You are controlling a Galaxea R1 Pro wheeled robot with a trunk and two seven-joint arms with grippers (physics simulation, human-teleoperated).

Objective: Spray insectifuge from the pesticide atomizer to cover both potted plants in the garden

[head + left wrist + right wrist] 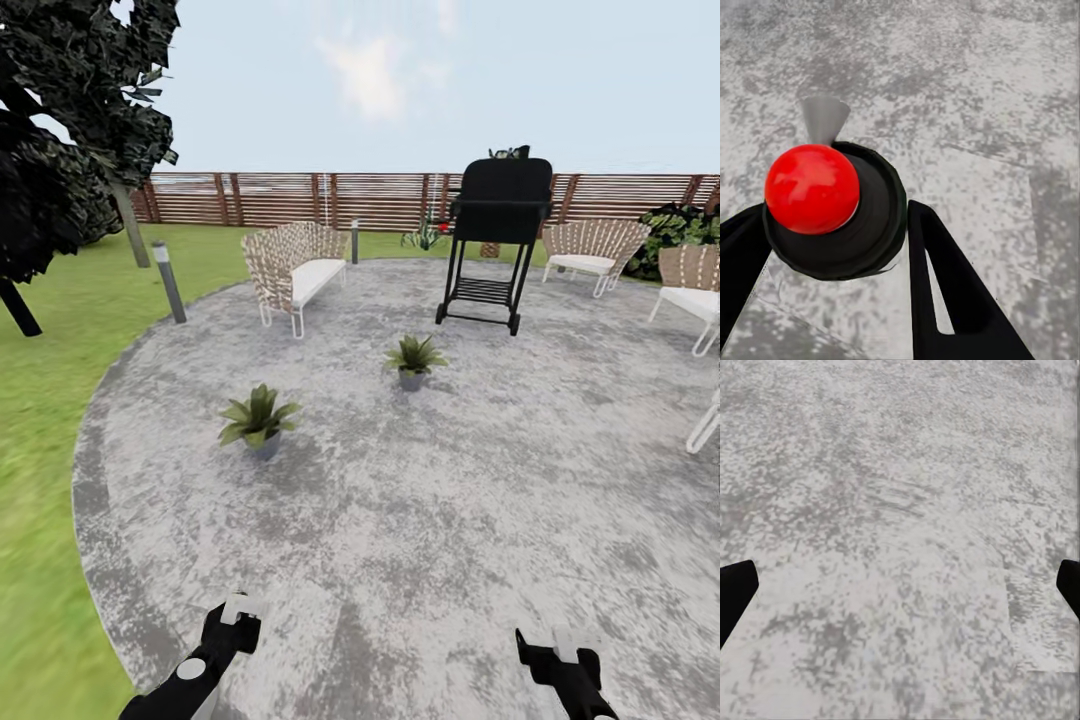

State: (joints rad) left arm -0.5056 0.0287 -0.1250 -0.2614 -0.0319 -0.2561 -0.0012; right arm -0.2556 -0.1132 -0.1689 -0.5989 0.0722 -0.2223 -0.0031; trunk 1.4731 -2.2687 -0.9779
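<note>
Both potted plants stand on the round grey paving ahead: a near one [258, 420] to the left and a farther one [413, 358] toward the grill. My left gripper [238, 612] is low at the view's bottom left, well short of the near plant. In the left wrist view the pesticide atomizer [832, 217] shows from above as a red knob on a round black cap with a grey cone nozzle, held between the black fingers [945, 285]. My right gripper [560, 650] hangs open over bare paving, its fingertips [735, 592] at the picture's edges. No mist shows on the leaves.
A black grill [495, 235] stands behind the far plant. A wicker loveseat [293, 265] is at back left and wicker chairs [592, 250] [695, 290] at back right. A bollard light [168, 282], lawn [50, 400] and a dark tree [60, 130] lie left, with a wooden fence [300, 198] behind.
</note>
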